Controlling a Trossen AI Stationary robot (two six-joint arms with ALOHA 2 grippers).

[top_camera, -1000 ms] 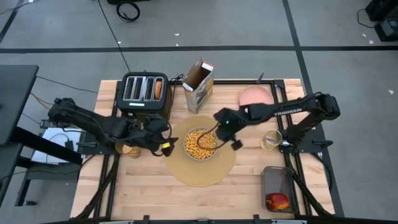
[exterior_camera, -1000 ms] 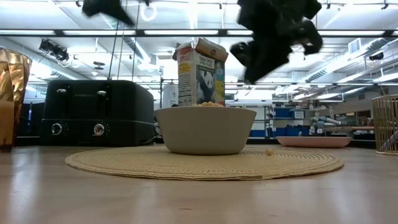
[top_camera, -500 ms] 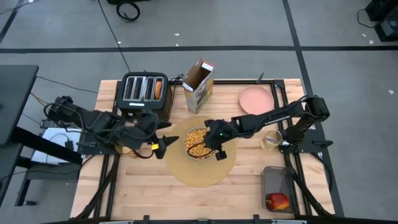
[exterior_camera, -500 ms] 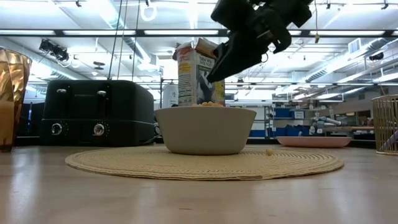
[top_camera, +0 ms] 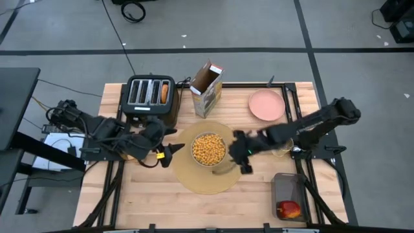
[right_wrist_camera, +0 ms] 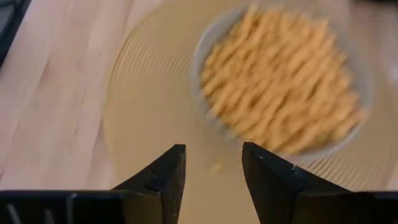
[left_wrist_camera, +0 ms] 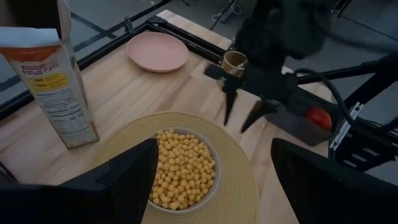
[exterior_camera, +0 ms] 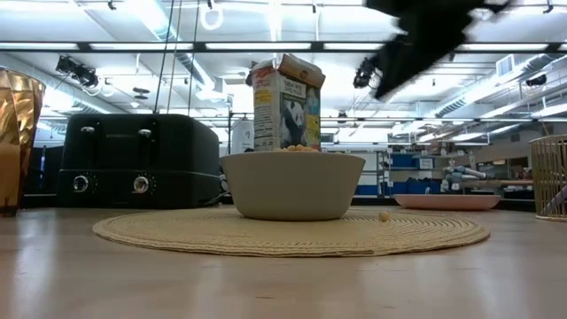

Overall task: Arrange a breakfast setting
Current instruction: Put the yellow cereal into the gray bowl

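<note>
Right gripper (top_camera: 244,157) sits over the right edge of the large round tan woven placemat (top_camera: 208,180) in the high view, just right of the pale grey round bowl (top_camera: 209,150) full of yellow cereal puffs. Its two dark fingers stand apart with nothing between them. The bowl is centred on the placemat, so it's beside the claw, not under it. The left gripper (top_camera: 169,154) hangs at the placemat's left edge, fingers spread wide and empty, pointing at the bowl. Behind the bowl stands an open cardboard cereal carton (top_camera: 207,88), with a black four-slot toaster (top_camera: 150,97) to its left. The round pink plate (top_camera: 266,105) lies at the back right, well clear of both claws. The red apple (top_camera: 288,209) is in a dark rectangular tray (top_camera: 289,185) at the front right corner.

Low view: bowl (exterior_camera: 292,184) upright on the placemat (exterior_camera: 291,232), the carton (exterior_camera: 287,103) behind it, the right gripper only a dark blur above and to the right, well above the rim. An amber translucent faceted cup (exterior_camera: 19,142) shows at the far left edge, the plate (exterior_camera: 447,201) low at the right.

Left wrist view: the right gripper (left_wrist_camera: 240,114) points down past the bowl (left_wrist_camera: 184,170), fingers parted.

Right wrist view: the gripper's own fingers (right_wrist_camera: 165,173) stand apart over bare placemat (right_wrist_camera: 149,118), the bowl (right_wrist_camera: 283,87) just ahead of them.
</note>
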